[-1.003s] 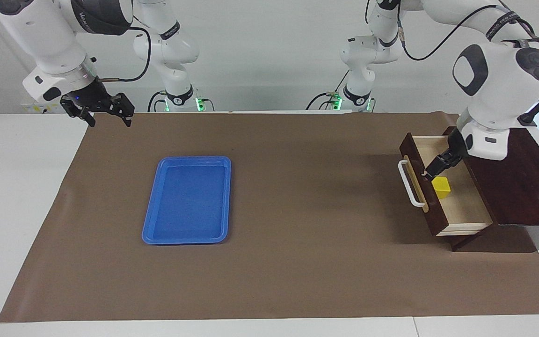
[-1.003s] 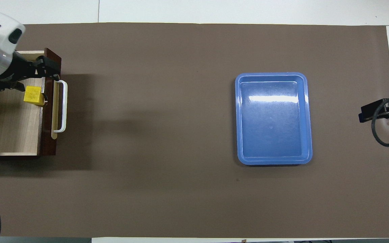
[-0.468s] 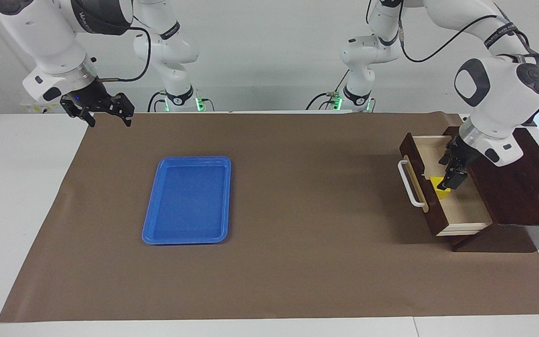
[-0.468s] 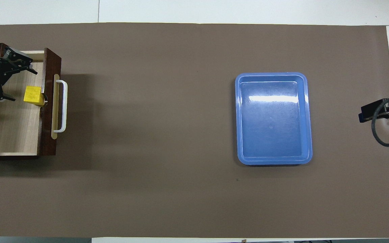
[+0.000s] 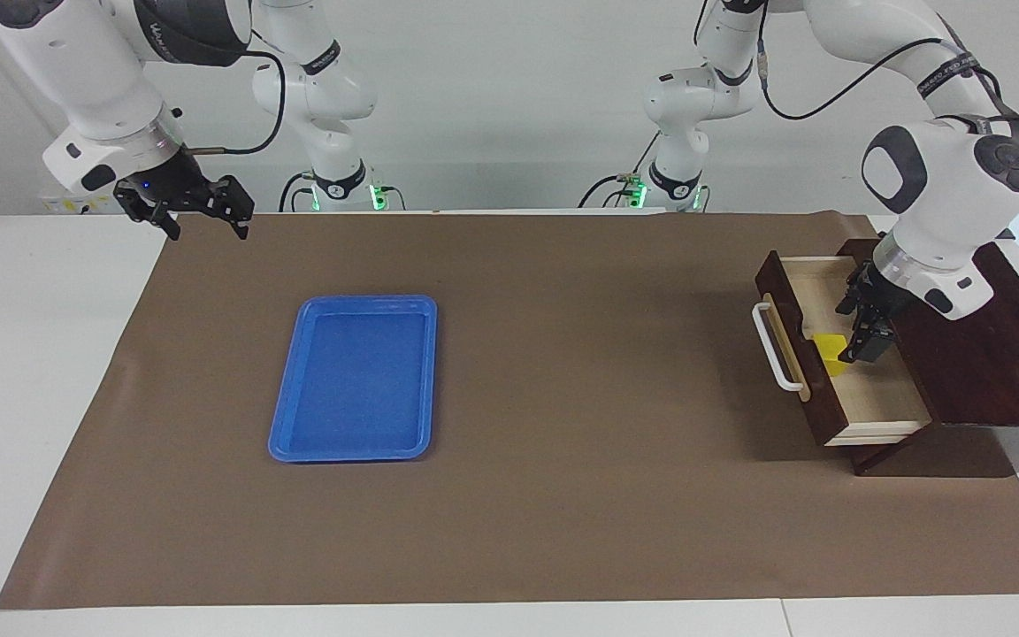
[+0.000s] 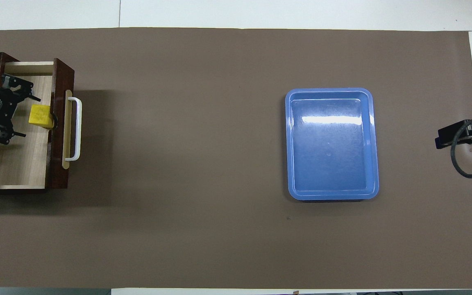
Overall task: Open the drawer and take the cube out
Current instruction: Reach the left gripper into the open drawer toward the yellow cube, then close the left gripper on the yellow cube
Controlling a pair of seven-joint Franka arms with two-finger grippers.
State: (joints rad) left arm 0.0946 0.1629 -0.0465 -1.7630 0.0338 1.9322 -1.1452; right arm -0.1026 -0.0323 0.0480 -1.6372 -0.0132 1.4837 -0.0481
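Note:
The drawer [image 5: 815,402] stands pulled out of its dark cabinet at the left arm's end of the table, its white handle [image 5: 775,358] facing the table's middle. The yellow cube [image 5: 828,352] lies on the pale drawer floor, close against the front panel. My left gripper [image 5: 854,326] is down inside the drawer, open, beside the cube on the cabinet side. In the overhead view its fingers spread wider than the cube [image 6: 41,116], with the left gripper [image 6: 23,116] just short of it and the drawer [image 6: 58,164] open. My right gripper [image 5: 207,221] waits, open and empty.
A flat blue tray [image 5: 355,380] lies on the brown mat toward the right arm's end; it also shows in the overhead view [image 6: 332,143]. The dark cabinet [image 5: 987,354] stands at the mat's edge. The right gripper [image 6: 457,137] hangs over the middle of the mat's short edge.
My left gripper has swung from over the drawer's front panel to the cabinet side of the cube and come lower into the drawer. The cube and the right arm have not moved.

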